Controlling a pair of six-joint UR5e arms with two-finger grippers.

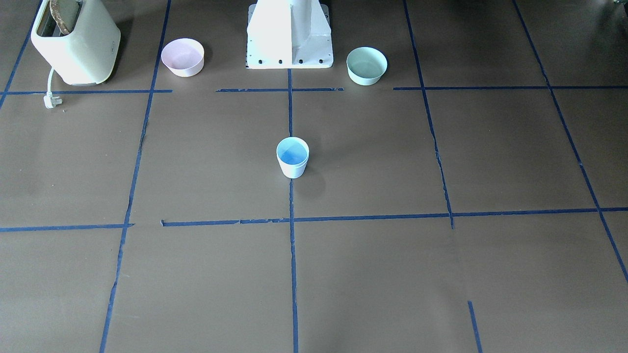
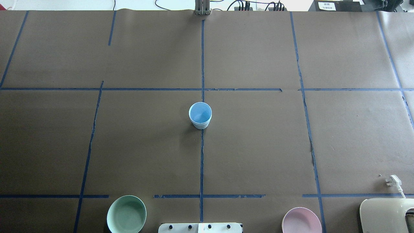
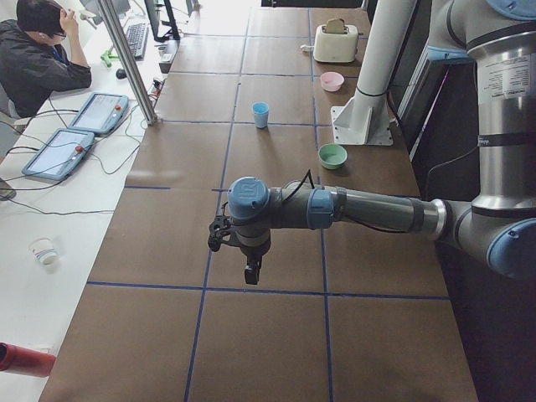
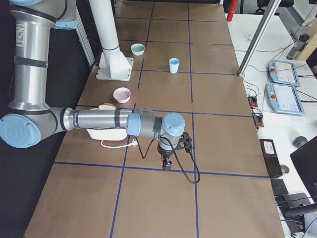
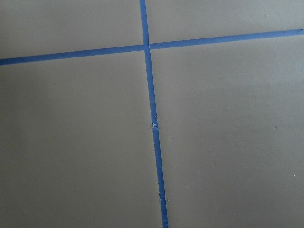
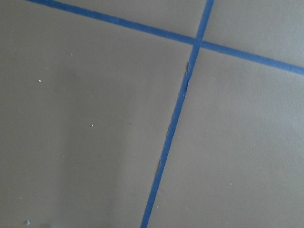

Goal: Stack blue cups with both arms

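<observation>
Left pincer (image 3: 251, 273) | right pincer (image 4: 167, 164) (jaws unclear) | blue cups (image 1: 292, 158) nested

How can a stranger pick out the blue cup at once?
Start at the white pedestal base and follow the blue tape line straight out from it. The blue cup stands upright on that line, mid-table. Unlike the pink bowl and mint-green bowl flanking the base, it is narrower, taller and blue inside.

The blue cups (image 1: 292, 165) stand upright as one nested stack, pale outside and brighter blue inside, on the centre tape line (image 1: 290, 113) of the desk (image 1: 196, 162). My left arm (image 3: 377, 211) and my right arm (image 4: 99, 119) each reach level over the desk, well apart from the stack.
</observation>
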